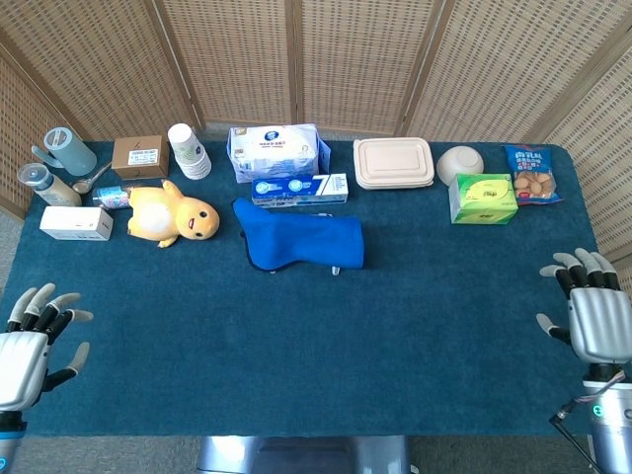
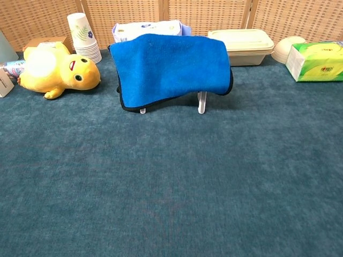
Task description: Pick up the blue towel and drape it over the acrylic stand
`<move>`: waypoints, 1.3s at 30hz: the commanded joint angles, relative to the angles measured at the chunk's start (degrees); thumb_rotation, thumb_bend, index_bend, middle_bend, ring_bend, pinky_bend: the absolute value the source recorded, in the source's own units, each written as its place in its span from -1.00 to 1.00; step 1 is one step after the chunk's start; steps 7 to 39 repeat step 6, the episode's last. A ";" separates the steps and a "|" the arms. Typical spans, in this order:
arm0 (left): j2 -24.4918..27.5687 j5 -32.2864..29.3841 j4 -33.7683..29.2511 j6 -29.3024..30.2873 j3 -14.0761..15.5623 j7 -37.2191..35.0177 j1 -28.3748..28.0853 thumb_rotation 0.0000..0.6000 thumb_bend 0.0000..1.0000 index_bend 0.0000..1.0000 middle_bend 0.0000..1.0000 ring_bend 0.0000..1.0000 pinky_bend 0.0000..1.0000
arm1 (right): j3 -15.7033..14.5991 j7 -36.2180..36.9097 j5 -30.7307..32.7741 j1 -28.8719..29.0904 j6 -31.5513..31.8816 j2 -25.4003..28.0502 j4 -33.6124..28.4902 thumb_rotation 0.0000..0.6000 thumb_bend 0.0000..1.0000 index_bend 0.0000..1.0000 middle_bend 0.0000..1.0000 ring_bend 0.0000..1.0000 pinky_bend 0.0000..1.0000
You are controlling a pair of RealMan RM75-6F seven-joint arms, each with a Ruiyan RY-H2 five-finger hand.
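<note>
The blue towel (image 1: 300,240) (image 2: 172,67) hangs draped over the acrylic stand (image 2: 201,102), whose clear feet show below the cloth's front edge. My left hand (image 1: 28,341) hovers at the near left corner of the table, fingers spread and empty. At the near right edge my right hand (image 1: 592,310) also has its fingers apart, holding nothing. Both hands are far from the towel. Neither hand shows in the chest view.
A yellow plush duck (image 1: 176,216), paper cups (image 1: 188,150), a tissue pack (image 1: 276,151), a toothpaste box (image 1: 299,188), a lidded food container (image 1: 394,163), a bowl (image 1: 460,162), a green box (image 1: 482,197) and a snack bag (image 1: 531,174) line the back.
</note>
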 commanded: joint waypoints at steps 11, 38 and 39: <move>-0.67 0.26 0.42 0.61 -2.08 0.80 0.20 1.00 -0.04 -0.28 -0.55 -0.79 -0.96 | 0.62 -0.11 0.06 -0.82 -0.99 -0.43 -0.38 1.00 -0.88 -0.27 -0.49 -0.70 -0.65; -0.67 0.26 0.42 0.61 -2.08 0.80 0.20 1.00 -0.04 -0.28 -0.55 -0.79 -0.96 | 0.62 -0.11 0.06 -0.82 -0.99 -0.43 -0.38 1.00 -0.88 -0.27 -0.49 -0.70 -0.65; -0.67 0.26 0.42 0.61 -2.08 0.80 0.20 1.00 -0.04 -0.28 -0.55 -0.79 -0.96 | 0.62 -0.11 0.06 -0.82 -0.99 -0.43 -0.38 1.00 -0.88 -0.27 -0.49 -0.70 -0.65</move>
